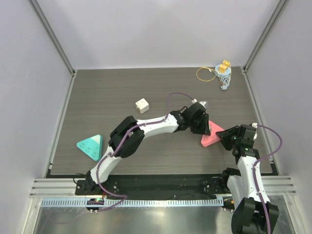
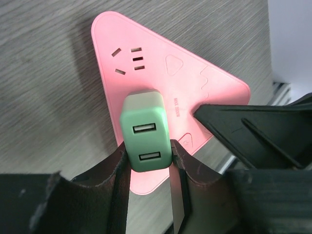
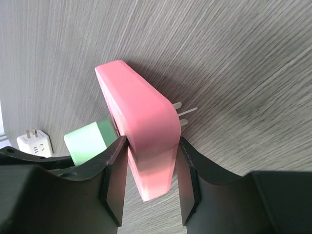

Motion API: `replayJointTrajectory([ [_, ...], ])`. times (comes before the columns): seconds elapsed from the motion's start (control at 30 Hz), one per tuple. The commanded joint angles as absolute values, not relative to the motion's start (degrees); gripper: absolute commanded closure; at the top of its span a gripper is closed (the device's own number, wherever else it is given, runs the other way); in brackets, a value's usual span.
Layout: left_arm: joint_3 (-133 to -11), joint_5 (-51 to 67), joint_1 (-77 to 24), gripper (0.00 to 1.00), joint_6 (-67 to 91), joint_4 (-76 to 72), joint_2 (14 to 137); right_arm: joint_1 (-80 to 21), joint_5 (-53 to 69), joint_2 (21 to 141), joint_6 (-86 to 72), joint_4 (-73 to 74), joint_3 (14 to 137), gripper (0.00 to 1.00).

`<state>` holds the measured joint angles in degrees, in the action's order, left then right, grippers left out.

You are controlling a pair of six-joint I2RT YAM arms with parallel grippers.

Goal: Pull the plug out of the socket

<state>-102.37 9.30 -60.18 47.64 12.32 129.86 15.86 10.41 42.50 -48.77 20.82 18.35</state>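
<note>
A pink triangular socket (image 1: 211, 137) lies at the table's right front. A pale green USB plug (image 2: 145, 139) sits in it. My left gripper (image 2: 149, 155) is shut on the plug's sides; in the top view the left gripper (image 1: 201, 124) is over the socket's left part. My right gripper (image 3: 148, 146) is shut on the socket (image 3: 141, 117), one finger on each face, with the socket tilted on edge. The plug (image 3: 87, 141) sticks out on its left face, and metal prongs show on its back. The socket's face (image 2: 146, 63) shows free holes.
A white cube adapter (image 1: 142, 105) lies mid-table, also in the right wrist view (image 3: 35, 141). A teal triangular socket (image 1: 91, 146) is at the front left. A blue and yellow object (image 1: 223, 73) with a yellow ring (image 1: 205, 74) sits at the back right. The table's right edge is close.
</note>
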Motion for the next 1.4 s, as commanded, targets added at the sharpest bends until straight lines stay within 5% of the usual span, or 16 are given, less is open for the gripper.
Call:
replayJointTrajectory([
  [0.0, -109.2, 18.5, -59.2, 1.0, 56.0, 11.3, 125.9, 16.6, -3.3, 44.3, -47.8, 27.4, 17.4, 0.99],
  [0.13, -120.0, 21.2, -58.9, 1.0, 56.0, 21.2, 130.5, 16.4, -3.3, 44.4, -47.5, 27.3, 17.4, 0.99],
  [0.43, -121.6, 13.4, -59.5, 1.0, 46.4, 29.7, 129.3, 15.1, -3.9, 45.9, -47.5, 26.4, 17.7, 0.99],
  [0.6, -127.5, 24.1, -59.6, 1.0, 43.3, 30.1, 132.9, 12.7, -5.1, 47.4, -47.5, 25.6, 18.0, 0.99],
  [0.9, -110.0, 20.9, -59.2, 1.0, 52.7, 9.7, 123.4, 10.2, -7.1, 48.2, -48.1, 25.7, 18.5, 0.99],
  [1.1, -113.3, 14.4, -59.2, 1.0, 45.2, 18.8, 121.6, 10.1, -7.0, 47.3, -48.1, 25.5, 18.3, 0.99],
  [1.37, -101.2, 2.4, -55.4, 1.0, 34.5, 28.6, 112.1, 10.2, -6.2, 46.8, -47.7, 25.5, 18.2, 0.99],
])
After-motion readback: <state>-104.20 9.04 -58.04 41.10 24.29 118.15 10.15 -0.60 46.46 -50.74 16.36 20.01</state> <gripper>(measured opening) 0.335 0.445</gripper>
